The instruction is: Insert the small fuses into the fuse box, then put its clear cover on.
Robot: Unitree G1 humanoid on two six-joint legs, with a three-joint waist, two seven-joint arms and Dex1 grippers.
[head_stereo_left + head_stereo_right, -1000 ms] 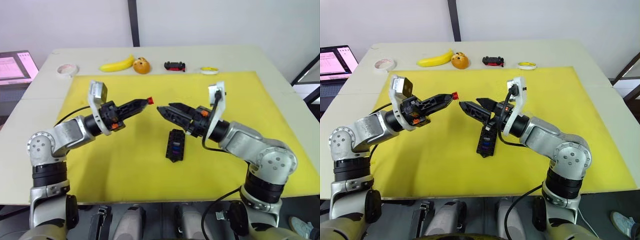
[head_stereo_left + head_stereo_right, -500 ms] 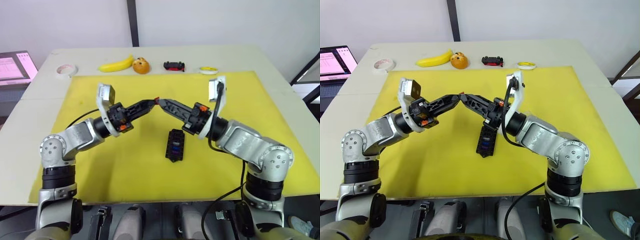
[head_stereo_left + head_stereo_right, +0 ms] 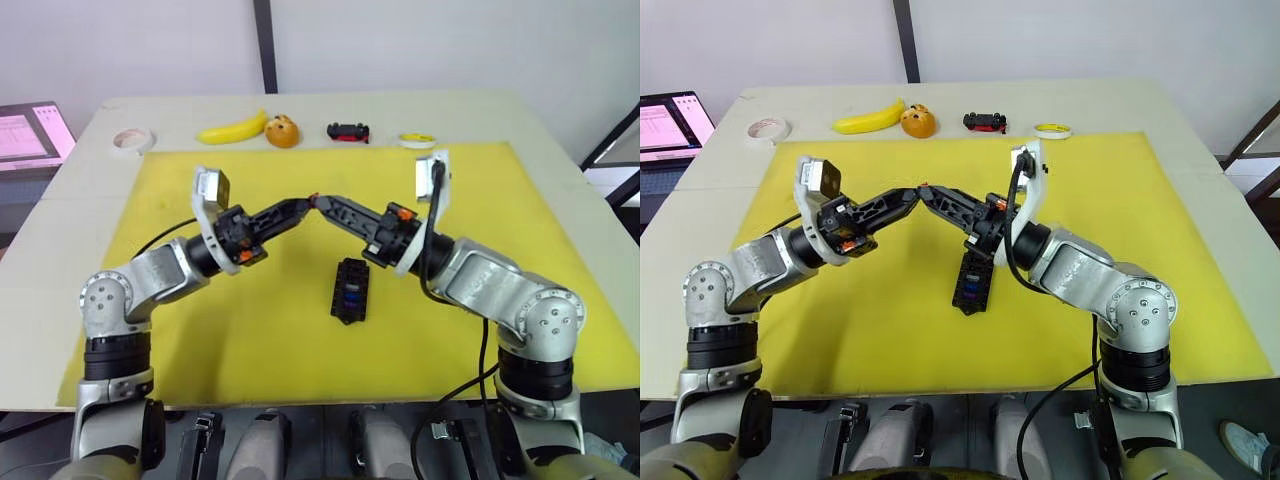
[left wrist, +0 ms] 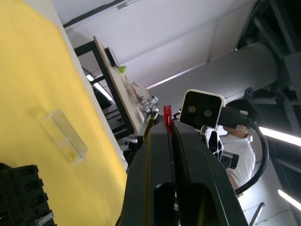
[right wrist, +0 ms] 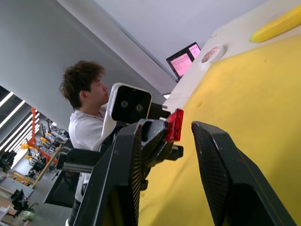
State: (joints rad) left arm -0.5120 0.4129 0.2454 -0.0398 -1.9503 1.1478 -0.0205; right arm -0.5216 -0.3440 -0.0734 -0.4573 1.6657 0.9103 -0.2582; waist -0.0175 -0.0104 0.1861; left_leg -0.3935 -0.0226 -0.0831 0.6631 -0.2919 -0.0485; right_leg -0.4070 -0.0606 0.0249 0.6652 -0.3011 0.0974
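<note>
Above the yellow mat (image 3: 200,330) on the tabletop (image 3: 560,140), the left end effector (image 3: 306,202) and the right end effector (image 3: 322,202) meet tip to tip in the air, beyond the far end of the fuse box (image 3: 350,289). The head views show only a speck of red between the tips; the left wrist view makes plain that the left fingers (image 4: 155,155) are clamped together on a red fuse (image 4: 167,117), which sticks up past their tips in line with the fingers. The right wrist view shows what the head views cannot: the right fingers (image 5: 221,160) stand apart, with the red fuse between them, touching neither as far as can be seen. The fuse box lies flat on the mat, its long axis running from the near edge toward the far edge, slightly slanted, with blue and red bits in its slots. The clear cover (image 4: 63,136) shows in the left wrist view, lying flat on the mat, apart from the fuse box's corner. A person (image 5: 89,108) shows in the right wrist view.
</note>
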